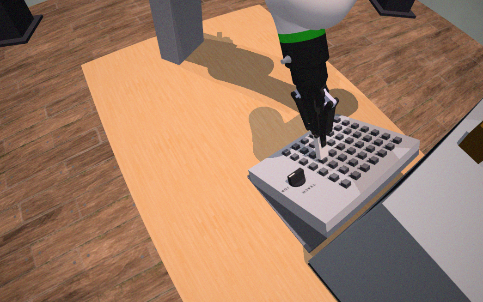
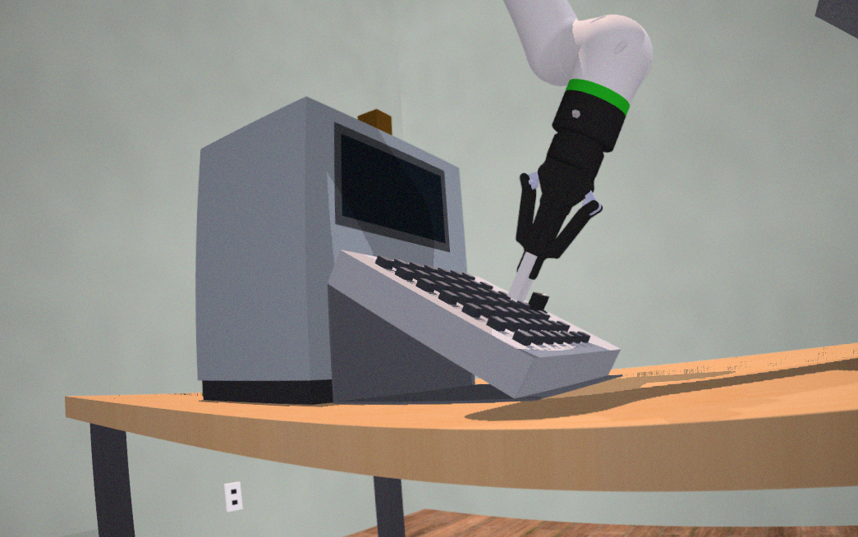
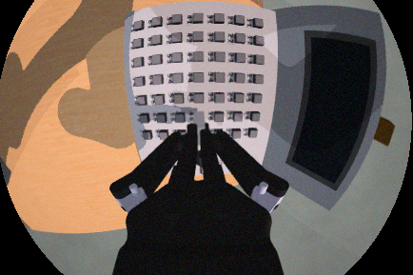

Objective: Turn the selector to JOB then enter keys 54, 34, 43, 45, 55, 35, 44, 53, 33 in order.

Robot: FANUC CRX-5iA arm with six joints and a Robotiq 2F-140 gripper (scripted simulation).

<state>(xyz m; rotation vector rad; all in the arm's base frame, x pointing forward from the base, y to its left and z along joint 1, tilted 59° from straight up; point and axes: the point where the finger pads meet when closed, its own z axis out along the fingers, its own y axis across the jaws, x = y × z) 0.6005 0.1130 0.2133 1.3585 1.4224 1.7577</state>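
Keypad, on the table in the top view, has its selector at left; we can't be sure of its setting. Next comes our gripper, fingers together, pale tip at or just above a key. If we're in JOB, sideways drift could enter a close-set neighbour, or a bounce could repeat one. Rightward stands the housing; a careless swing might clip it.
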